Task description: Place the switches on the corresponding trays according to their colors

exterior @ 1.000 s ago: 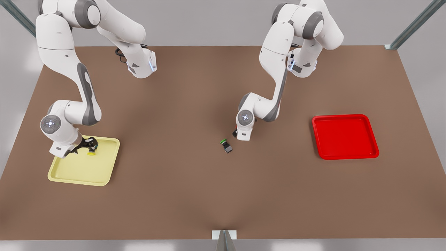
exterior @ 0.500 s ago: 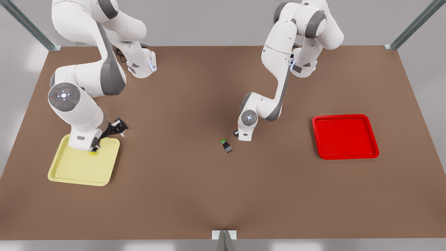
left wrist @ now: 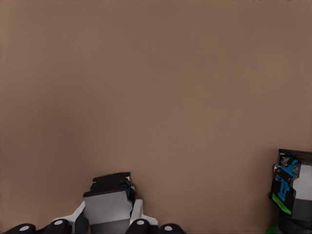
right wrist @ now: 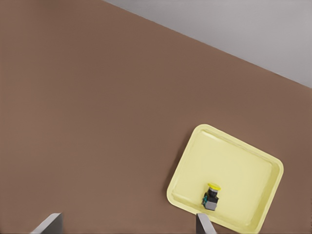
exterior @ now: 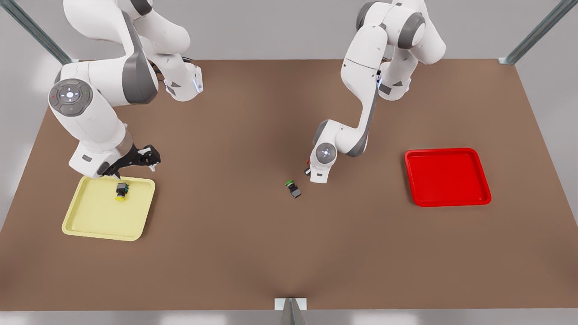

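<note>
Right gripper has let go and risen off the yellow tray, fingers spread wide, so you can log the yellow switch as delivered. It lies near the tray's far rim, long axis far-to-near, cap toward the front view's bottom. Left gripper, beside the green switch, clamps what is probably the red switch.

1 switch lies in a tray at the front view's left.
</note>
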Controlling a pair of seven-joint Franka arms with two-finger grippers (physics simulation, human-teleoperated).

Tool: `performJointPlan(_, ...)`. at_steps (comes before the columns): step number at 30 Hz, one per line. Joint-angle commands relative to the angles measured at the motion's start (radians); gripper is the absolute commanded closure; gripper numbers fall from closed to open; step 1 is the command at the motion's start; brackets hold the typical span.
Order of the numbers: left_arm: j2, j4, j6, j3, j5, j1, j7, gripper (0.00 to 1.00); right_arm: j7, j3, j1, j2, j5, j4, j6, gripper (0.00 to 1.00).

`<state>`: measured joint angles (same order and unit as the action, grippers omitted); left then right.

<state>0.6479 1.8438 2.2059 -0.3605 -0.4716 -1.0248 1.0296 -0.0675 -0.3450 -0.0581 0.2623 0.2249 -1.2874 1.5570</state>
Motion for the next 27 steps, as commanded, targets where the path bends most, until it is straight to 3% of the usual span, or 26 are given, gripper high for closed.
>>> performJointPlan(1, -0.001, 0.000, -0.002, 0.000, -0.001, 0.000, 0.000, 0.51, 0.000, 0.000, 0.000, -0.002, 0.001, 0.000, 0.000, 0.00)
performJointPlan(5, -0.016, -0.002, -0.002, 0.000, -0.001, 0.015, -0.002, 0.53, 0.000, 0.000, 0.001, 0.000, 0.001, 0.000, 0.000, 0.00)
performJointPlan(10, -0.148, 0.003, -0.052, -0.003, 0.045, 0.100, -0.003, 0.53, 0.000, 0.000, 0.001, 0.000, 0.001, -0.001, 0.000, 0.00)
performJointPlan(14, -0.238, 0.018, -0.129, -0.003, 0.142, 0.296, -0.229, 0.53, 0.000, 0.000, 0.001, 0.000, 0.001, -0.001, 0.000, 0.00)
performJointPlan(20, -0.421, 0.097, -0.252, -0.001, 0.369, 0.748, -0.773, 0.53, 0.000, -0.002, 0.001, -0.003, 0.001, -0.001, -0.008, 0.00)
performJointPlan(23, -0.511, 0.227, -0.278, -0.001, 0.399, 0.811, -0.879, 0.52, 0.000, -0.002, 0.001, -0.003, 0.001, -0.001, -0.008, 0.00)
performJointPlan(27, -0.479, 0.295, -0.210, -0.001, 0.475, 0.893, -0.991, 0.50, 0.000, -0.002, 0.001, -0.003, 0.001, -0.001, -0.008, 0.00)
